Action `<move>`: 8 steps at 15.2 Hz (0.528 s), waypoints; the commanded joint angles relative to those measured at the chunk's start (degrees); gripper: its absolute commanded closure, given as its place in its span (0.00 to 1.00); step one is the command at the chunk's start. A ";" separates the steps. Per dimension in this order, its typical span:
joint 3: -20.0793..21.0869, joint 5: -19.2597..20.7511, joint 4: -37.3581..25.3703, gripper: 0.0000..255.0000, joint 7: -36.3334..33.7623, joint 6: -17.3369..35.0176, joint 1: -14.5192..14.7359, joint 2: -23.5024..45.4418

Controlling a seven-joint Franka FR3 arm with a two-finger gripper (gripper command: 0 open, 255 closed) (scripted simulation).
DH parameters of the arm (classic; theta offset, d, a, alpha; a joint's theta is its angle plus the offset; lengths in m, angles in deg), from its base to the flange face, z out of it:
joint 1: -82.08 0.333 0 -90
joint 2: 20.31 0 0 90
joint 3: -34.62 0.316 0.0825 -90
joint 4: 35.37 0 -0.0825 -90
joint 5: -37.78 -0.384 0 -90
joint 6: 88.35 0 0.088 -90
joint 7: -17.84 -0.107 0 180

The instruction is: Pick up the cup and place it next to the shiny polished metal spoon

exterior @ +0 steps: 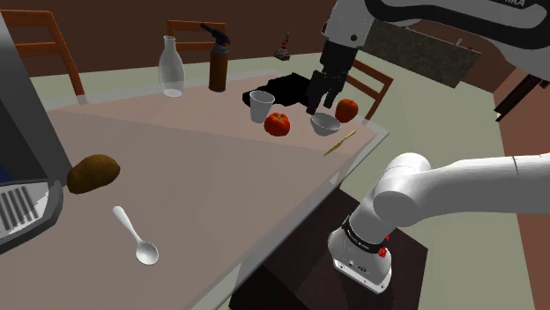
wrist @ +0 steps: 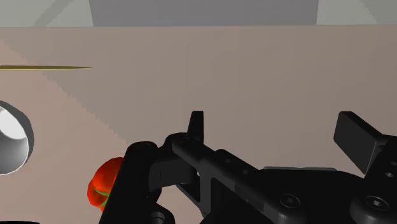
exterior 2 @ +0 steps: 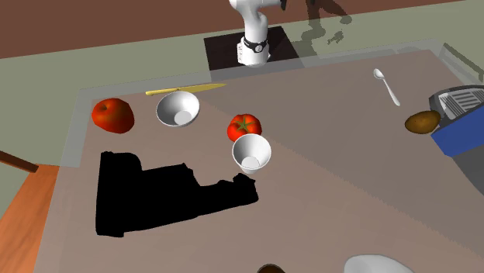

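Observation:
A pale cup (exterior: 260, 106) (exterior 2: 252, 153) stands upright on the table, close beside a red tomato (exterior: 278, 123) (exterior 2: 244, 126) (wrist: 105, 184). The shiny metal spoon (exterior: 137, 238) (exterior 2: 386, 85) lies far from it, near the table's front edge in the shoulder view. My black gripper (exterior: 319, 104) (wrist: 277, 130) hangs open above the table, to the right of the cup in the shoulder view and well off to the side of a white bowl (exterior: 324, 125) (exterior 2: 178, 108) (wrist: 9, 137). Its fingers (wrist: 196, 124) stand apart with only bare tabletop between them.
A second red fruit (exterior: 347, 109) (exterior 2: 113, 115) and a thin yellow stick (exterior: 339, 143) (exterior 2: 186, 90) lie by the bowl. A black object (exterior: 286, 88) (exterior 2: 171, 194) sits behind the cup. A glass bottle (exterior: 171, 68), a brown spray bottle (exterior: 218, 60) and a brown lump (exterior: 92, 173) stand further off.

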 commanded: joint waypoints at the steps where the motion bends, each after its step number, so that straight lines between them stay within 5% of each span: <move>1: 0.00 0.00 0.00 0.00 0.00 0.00 0.00 0.00; 8: -5.87 2.56 -2.16 0.00 6.09 9.44 -2.22 11.27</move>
